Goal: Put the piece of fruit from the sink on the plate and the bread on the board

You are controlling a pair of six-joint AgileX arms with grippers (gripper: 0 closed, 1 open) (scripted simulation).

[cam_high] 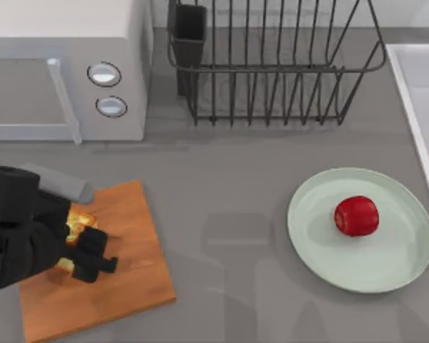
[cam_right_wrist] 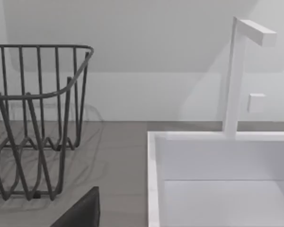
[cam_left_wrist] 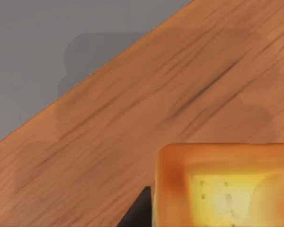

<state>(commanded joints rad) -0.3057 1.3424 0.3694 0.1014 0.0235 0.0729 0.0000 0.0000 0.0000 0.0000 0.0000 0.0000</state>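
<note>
1. Bread (cam_left_wrist: 225, 187) close under the left wrist camera: toasted golden-orange crust, pale yellow centre, sitting low against the wooden cutting board (cam_left_wrist: 146, 109), whose grain runs off beyond it to grey counter.
2. From above, left gripper (cam_high: 77, 246) down over the board's (cam_high: 125, 250) left half, black fingers (cam_high: 93, 256) closed on the bread (cam_high: 79, 221), one each side of the block; held this way presumably to keep it level while being set on the wood.
3. Cannot tell whether the block already rests on the board or hangs just clear of it; judged as the placing step, near its end.
4. Apple (cam_high: 357, 215) well off to the right of that gripper, sitting near the middle of the mint-green plate (cam_high: 322, 236), away from the rim, so unlikely to roll off. Fruit half of the task looks done.
5. Sink (cam_high: 422, 107) beyond the plate at the table's right edge, partly seen; in the right wrist view, white-rimmed basin (cam_right_wrist: 154, 165) with a square tap (cam_right_wrist: 236, 71) and nothing visible in the part shown.
6. Right arm parked back near the sink, looking across it and the wire dish rack (cam_right_wrist: 38, 118); cannot tell how its fingers stand.
7. Microwave (cam_high: 64, 71) and rack (cam_high: 272, 64) behind the left gripper, well apart, no obstacle.
8. Next call: fingers opening, then a straight lift, so as not to drag the bread off the board.
</note>
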